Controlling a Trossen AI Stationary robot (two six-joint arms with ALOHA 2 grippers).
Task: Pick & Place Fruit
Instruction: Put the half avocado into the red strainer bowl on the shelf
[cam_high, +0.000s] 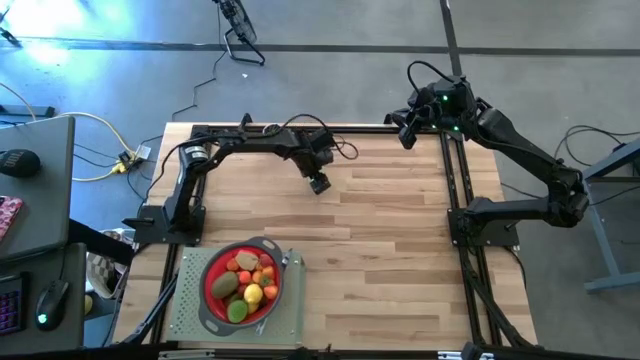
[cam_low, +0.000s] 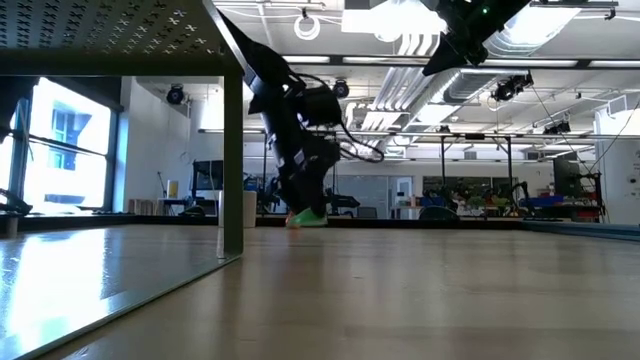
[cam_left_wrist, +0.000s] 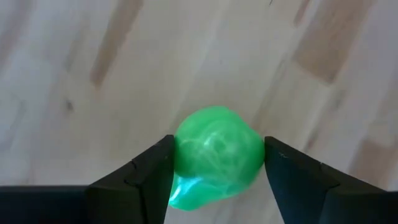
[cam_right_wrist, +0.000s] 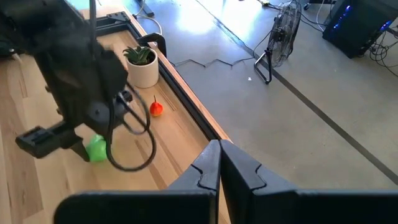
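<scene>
A small round green fruit sits between the fingers of my left gripper, which is shut on it over the far middle of the wooden table. From above, the gripper hides the fruit. The fruit shows low under the dark gripper in the low view, and again in the right wrist view. A red strainer with a grey rim holds several fruits at the near left. My right gripper is shut on nothing, raised over the far right corner. My left gripper pinches the green fruit between its two fingers, one on each of its opposite sides. The fingers come steeply from above, pointing down. The fruit is just at the tabletop; whether it is clear of the wood I cannot tell.
A small orange-red fruit lies by the table's far edge, near a potted plant in a white pot. The strainer stands on a grey-green perforated platform raised on legs. A black frame rail runs along the right side.
</scene>
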